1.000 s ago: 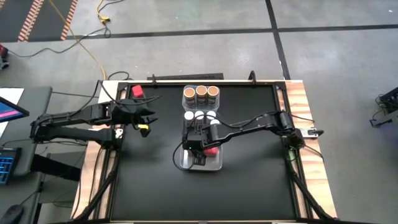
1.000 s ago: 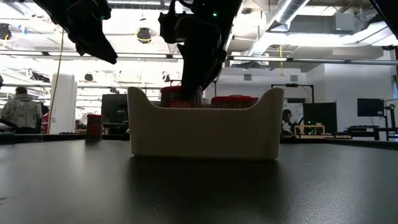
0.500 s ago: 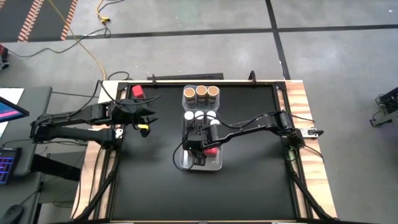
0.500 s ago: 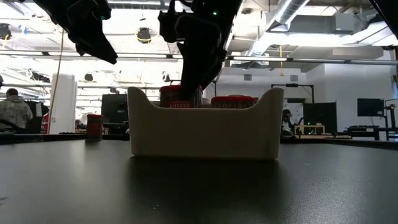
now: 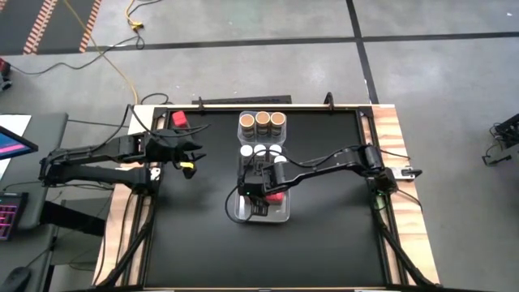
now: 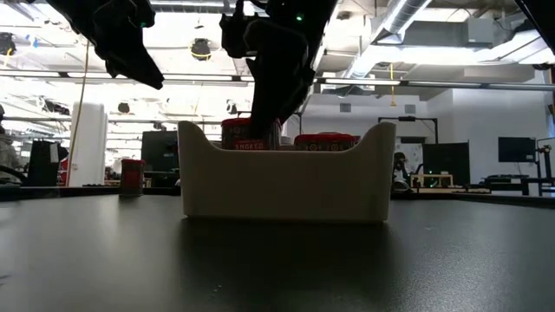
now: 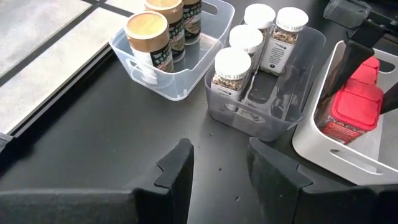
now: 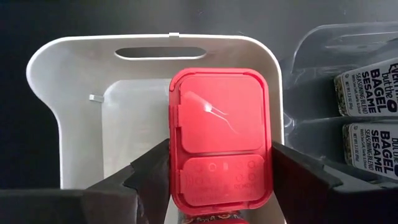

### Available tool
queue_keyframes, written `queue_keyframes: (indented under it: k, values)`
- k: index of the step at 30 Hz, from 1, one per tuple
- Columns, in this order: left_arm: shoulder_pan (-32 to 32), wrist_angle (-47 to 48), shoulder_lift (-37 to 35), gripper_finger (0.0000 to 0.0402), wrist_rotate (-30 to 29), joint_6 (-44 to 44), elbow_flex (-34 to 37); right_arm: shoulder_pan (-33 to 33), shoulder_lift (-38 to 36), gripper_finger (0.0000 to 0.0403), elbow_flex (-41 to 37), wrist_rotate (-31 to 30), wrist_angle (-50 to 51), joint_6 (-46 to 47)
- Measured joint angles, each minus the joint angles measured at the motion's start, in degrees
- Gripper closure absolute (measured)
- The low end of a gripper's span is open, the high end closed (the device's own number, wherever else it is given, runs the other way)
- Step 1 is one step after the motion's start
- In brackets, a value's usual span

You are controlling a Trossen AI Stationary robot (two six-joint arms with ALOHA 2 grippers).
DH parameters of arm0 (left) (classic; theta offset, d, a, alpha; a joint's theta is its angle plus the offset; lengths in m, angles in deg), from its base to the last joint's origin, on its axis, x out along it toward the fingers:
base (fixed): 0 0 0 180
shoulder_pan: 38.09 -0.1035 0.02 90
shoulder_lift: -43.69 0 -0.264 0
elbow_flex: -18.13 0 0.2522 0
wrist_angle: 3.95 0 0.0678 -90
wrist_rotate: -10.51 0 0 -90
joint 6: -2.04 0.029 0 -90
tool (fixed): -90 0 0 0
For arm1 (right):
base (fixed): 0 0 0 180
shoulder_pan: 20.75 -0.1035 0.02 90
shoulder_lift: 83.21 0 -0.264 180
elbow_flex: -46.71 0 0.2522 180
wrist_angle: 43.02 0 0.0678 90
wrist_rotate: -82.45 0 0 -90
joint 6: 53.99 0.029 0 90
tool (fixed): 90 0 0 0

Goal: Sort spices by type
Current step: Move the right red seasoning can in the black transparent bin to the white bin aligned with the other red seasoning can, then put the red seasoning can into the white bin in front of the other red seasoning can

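Three bins stand in a row at the table's middle. The far bin (image 5: pixel 262 123) holds tan-topped jars (image 7: pixel 149 31). The middle bin (image 5: pixel 261 152) holds white-topped jars (image 7: pixel 232 62). The white near bin (image 8: pixel 74 112) holds a red square-topped jar (image 7: pixel 348 109). My right gripper (image 8: pixel 221 168) reaches down into this near bin (image 5: pixel 280 215), shut on another red-topped jar (image 8: pixel 221 124). A third red-topped jar (image 5: pixel 178 119) stands alone on its base near the far left corner. My left gripper (image 7: pixel 217 165) hovers open over the table's left side (image 5: pixel 190 158), touching nothing. My right gripper pinches the red-topped jar between its two fingers (image 8: pixel 152 177), which lie on opposite sides of the square lid (image 8: pixel 176 186). It comes from above, pointing down. The jar is upright inside the near bin (image 6: pixel 247 130). The bin wall hides whether its base rests on the floor.
Bare black tabletop lies on the near side (image 5: pixel 268 251) and to the right of the bins (image 5: pixel 332 211). The table has a wooden rim (image 5: pixel 401 154). Cables run along the far left corner (image 5: pixel 150 122).
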Motion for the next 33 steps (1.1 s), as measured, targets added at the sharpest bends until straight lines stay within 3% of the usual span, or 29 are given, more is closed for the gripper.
queue_keyframes:
  k: [6, 20, 27, 33]
  values:
    - [0.0, 0.0, 0.01, 0.026, -0.01, 0.0, 0.0, 0.0, 0.0, 0.0127, 0.0, 0.0, 0.0, 0.18]
    - [-0.01, 0.0, 0.0, 0.026, 0.0, 0.0, 0.0, 0.44, -1.14, 0.0038, 0.0, 0.0, 0.28, -1.59]
    - [0.0, 0.0, 0.01, 0.026, -0.01, 0.0, 0.0, 1.06, -8.17, 0.0039, 0.0, -0.02, 1.23, -4.71]
    - [0.0, -0.02, 0.01, 0.026, -0.02, 0.0, 0.0, 2.32, -16.52, 0.0039, -0.38, -0.19, 14.81, 2.54]
